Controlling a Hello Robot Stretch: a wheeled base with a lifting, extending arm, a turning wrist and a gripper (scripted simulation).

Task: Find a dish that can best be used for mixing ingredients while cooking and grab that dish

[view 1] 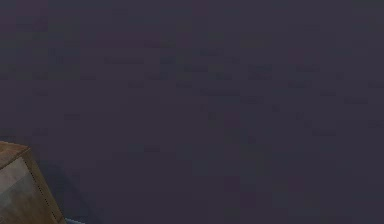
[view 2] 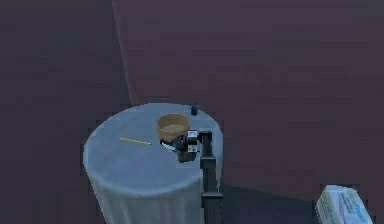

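Desk: Where is the dish?

Photographer: Centre of the arm side view. A brown bowl (view 2: pixel 173 125) sits on a round, pale-draped surface (view 2: pixel 120 162), toward its upper edge.

Desk: And the claw?

Photographer: The claw (view 2: pixel 180 147) shows just below the bowl, at the end of the dark arm (view 2: pixel 209 172). Whether it grasps anything cannot be told. A thin yellow stick (view 2: pixel 135 141) lies to its left.
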